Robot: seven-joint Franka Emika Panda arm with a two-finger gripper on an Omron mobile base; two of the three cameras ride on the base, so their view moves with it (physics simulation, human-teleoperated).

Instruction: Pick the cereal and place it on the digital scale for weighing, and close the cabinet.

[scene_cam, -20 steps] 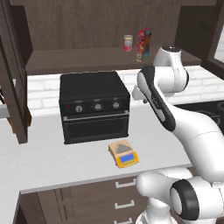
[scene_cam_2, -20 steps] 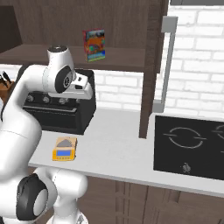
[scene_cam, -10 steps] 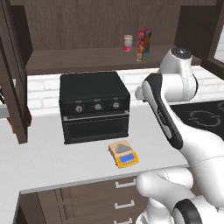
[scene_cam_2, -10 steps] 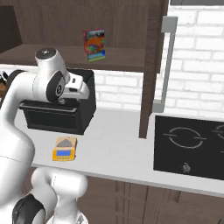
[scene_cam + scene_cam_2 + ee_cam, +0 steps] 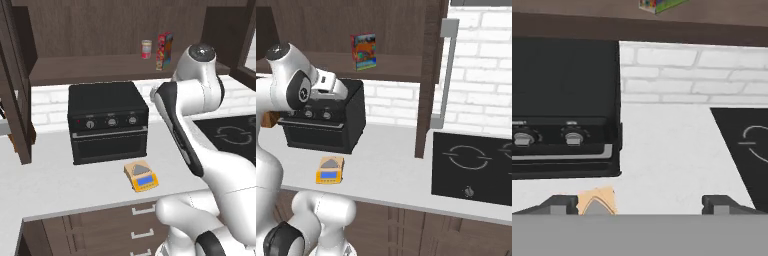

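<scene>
The cereal [image 5: 164, 50] is a small red box with a colourful front. It stands upright on the open cabinet's shelf [image 5: 90, 67], and I see the cereal [image 5: 363, 51] face-on from the right. The cereal's lower edge [image 5: 659, 5] shows at the top of the hand view. The yellow-orange digital scale [image 5: 141, 176] lies bare on the white counter in front of the oven; the same scale [image 5: 330, 170] shows left of centre. My gripper [image 5: 639, 204] is open and holds nothing, hovering above the counter with the scale's tan plate [image 5: 597, 200] by its left fingertip. The cabinet doors [image 5: 431, 75] stand open.
A black toaster oven [image 5: 107, 120] sits under the shelf, left of the gripper. A small red-labelled can [image 5: 146, 49] stands just left of the cereal. A black cooktop [image 5: 476, 167] lies at the right. The open door's silver bar handle [image 5: 447, 70] juts out over the counter.
The arm's upper links have swung sideways and risen a little. The gripper has gone from nearly shut to wide open. Cereal, scale and doors stay put.
</scene>
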